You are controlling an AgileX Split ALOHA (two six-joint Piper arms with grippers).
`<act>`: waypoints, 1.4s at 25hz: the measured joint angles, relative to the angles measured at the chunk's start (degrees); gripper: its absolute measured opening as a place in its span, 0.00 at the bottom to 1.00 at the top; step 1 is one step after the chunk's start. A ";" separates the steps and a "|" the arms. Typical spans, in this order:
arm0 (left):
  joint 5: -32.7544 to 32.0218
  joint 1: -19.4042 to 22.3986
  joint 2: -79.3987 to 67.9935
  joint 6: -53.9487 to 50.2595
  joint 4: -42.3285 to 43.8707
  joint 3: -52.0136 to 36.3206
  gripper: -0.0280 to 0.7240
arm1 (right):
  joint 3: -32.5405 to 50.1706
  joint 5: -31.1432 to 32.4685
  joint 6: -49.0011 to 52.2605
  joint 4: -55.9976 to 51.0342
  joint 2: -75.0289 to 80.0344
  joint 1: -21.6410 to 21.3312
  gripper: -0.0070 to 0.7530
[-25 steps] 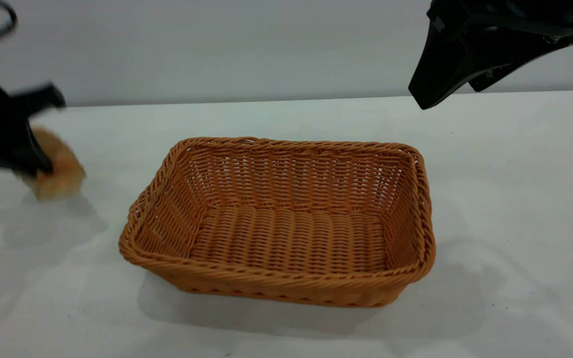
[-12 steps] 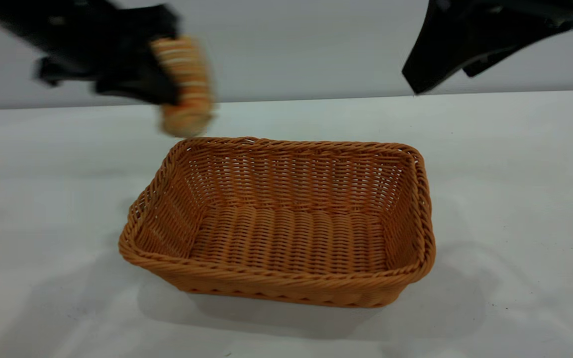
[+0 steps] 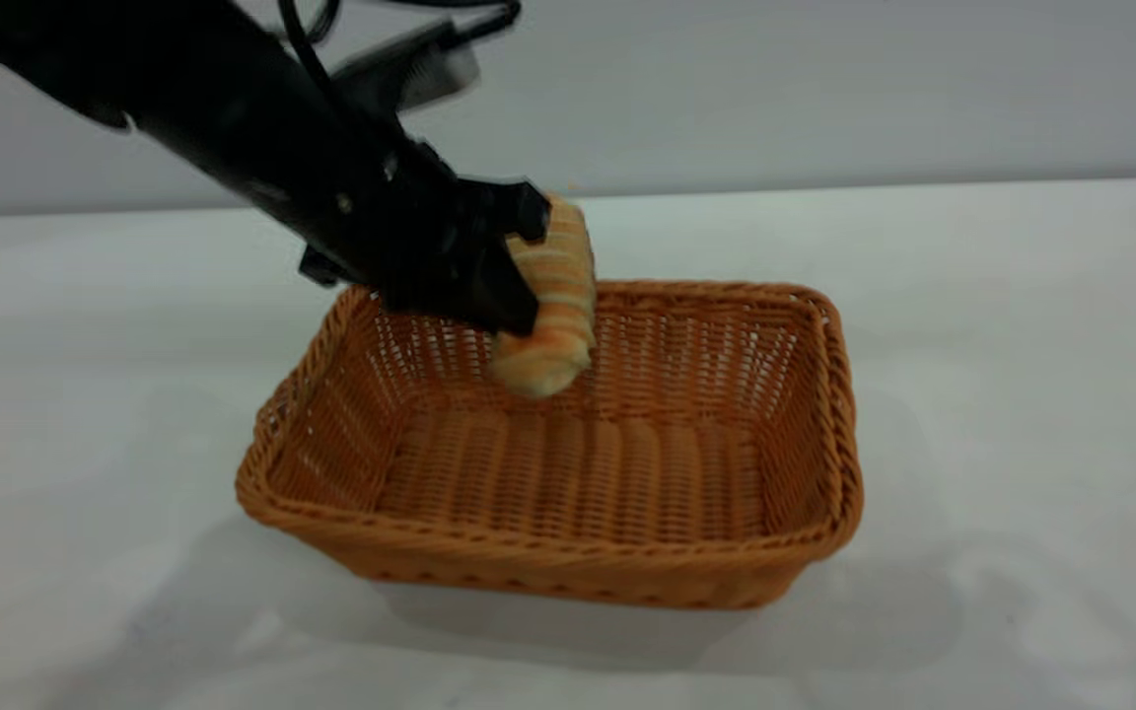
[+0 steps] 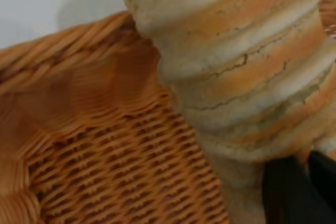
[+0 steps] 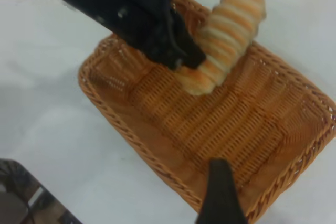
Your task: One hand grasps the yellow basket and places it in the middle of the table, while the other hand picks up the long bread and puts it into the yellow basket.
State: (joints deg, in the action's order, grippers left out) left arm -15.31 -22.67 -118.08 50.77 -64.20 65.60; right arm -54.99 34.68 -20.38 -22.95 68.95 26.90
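The large rectangular orange-tan woven wicker basket (image 3: 568, 463) with sloping sides and a braided rim stands flat on the wide plain white matte table (image 3: 1022, 345). All positions below are given relative to this basket.

The left gripper (image 3: 519, 271), black with pointed fingers, reaches in over the basket's far left corner. Its fingers are clamped on the small oblong loaf of long bread (image 3: 548, 296), which has a golden-orange crust crossed by pale cream ridges. The loaf hangs nearly upright, slightly tilted, with its upper end above the far rim and its lower end inside the basket, above the woven floor. Whether the lower end touches the far wall cannot be determined.

In the left wrist view, the bread (image 4: 247, 72) fills most of the picture, with the basket's inner wall (image 4: 105, 150) behind it and one black fingertip (image 4: 294, 192) beside the loaf.

In the right wrist view, one black finger of the right gripper (image 5: 220, 195) is visible above the basket's rim (image 5: 136, 140), on the side opposite the bread (image 5: 220, 38). The spacing of its fingers cannot be determined. It holds nothing visible.
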 joint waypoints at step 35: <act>-41.47 32.18 42.91 1.97 19.36 -0.16 0.81 | 17.41 14.50 13.49 17.87 -27.10 0.00 0.72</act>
State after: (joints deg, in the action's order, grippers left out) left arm -56.78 9.51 -75.17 52.74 -44.84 65.45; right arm -37.58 49.18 -6.90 -5.08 41.85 26.90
